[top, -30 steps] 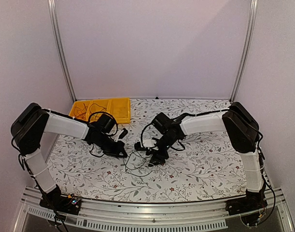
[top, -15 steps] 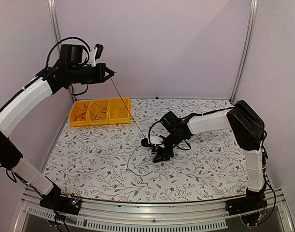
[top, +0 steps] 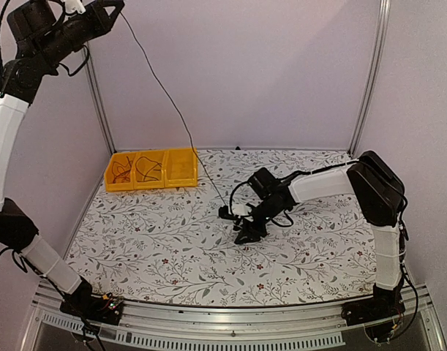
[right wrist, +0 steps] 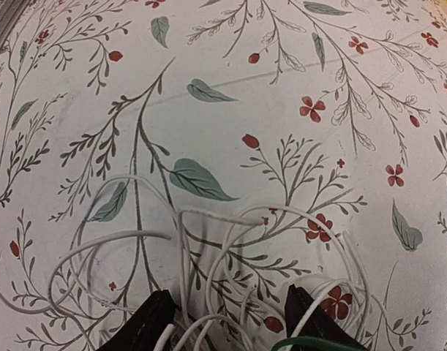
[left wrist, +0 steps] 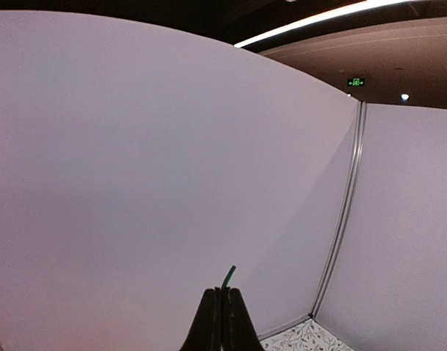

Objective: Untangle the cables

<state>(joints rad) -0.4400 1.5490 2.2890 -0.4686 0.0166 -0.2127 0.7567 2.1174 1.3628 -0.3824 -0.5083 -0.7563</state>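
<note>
In yellow bin: dark cables, left + mid compartments. Up high, left claw pinched on taut thin cable; right claw open over pale cables.

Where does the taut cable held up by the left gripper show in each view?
Top external: cable runs from left gripper, top left, down to right gripper, centre.
Left wrist: green stub above shut fingertips, bottom centre.
Right wrist: probably the green strand at bottom edge.
Shared landmark: floral tablecloth.
</note>
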